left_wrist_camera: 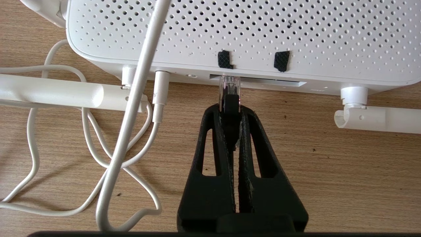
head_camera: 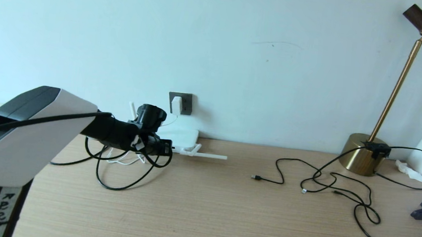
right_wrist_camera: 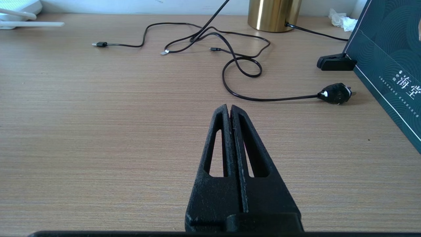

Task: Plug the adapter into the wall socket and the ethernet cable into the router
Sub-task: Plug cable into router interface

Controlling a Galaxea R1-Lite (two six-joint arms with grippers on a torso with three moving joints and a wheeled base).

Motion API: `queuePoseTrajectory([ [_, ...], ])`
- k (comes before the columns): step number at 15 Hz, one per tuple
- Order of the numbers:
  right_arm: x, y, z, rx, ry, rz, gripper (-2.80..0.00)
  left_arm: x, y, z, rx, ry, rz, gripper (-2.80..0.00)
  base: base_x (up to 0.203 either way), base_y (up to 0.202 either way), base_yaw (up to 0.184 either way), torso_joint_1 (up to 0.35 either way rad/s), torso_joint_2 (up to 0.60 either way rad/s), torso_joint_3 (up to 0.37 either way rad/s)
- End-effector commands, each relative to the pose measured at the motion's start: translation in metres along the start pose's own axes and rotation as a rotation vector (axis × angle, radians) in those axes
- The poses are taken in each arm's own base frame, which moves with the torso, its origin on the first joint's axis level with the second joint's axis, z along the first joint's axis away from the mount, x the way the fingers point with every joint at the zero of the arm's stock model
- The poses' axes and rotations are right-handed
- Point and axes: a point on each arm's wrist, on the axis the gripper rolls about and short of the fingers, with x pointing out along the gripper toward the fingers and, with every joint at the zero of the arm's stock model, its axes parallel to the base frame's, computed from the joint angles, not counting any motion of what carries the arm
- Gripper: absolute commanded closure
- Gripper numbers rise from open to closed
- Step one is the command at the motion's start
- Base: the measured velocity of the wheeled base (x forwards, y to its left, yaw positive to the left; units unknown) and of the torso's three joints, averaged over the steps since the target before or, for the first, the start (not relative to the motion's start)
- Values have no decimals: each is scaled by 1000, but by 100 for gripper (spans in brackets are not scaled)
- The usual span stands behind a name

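Note:
The white adapter [head_camera: 176, 105] sits in the dark-grey wall socket [head_camera: 185, 103], and its thin white cord [left_wrist_camera: 131, 108] runs down to the router. The flat white router [head_camera: 180, 137] [left_wrist_camera: 230, 33] lies on the table below the socket. My left gripper [head_camera: 164, 147] [left_wrist_camera: 230, 110] is shut on the ethernet cable's plug [left_wrist_camera: 229, 89], whose clear tip is at the mouth of the port slot in the router's front edge. The black ethernet cable [head_camera: 121, 181] loops behind the wrist. My right gripper [right_wrist_camera: 230, 107] hovers shut and empty over bare table; it is out of the head view.
Router antennas [left_wrist_camera: 49, 93] [left_wrist_camera: 378, 118] lie flat on either side of the port. Thin black USB cables [head_camera: 324, 178] trail across the right side towards a brass lamp [head_camera: 362, 154]. A black plug [right_wrist_camera: 335, 93] and a dark box [right_wrist_camera: 388, 65] stand at the far right.

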Motion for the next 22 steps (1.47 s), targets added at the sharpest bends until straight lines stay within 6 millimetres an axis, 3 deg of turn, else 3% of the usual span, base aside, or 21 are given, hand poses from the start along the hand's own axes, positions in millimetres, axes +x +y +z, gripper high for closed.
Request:
queuePoseTrajectory([
  [1,0,0,0,0,1,0,0,1,2,0,-3,1,4,0,0,0,0,0,0,0],
  [22,0,0,0,0,3,1,0,5,1,5,-7,-17,3,0,0,0,0,0,0,0],
])
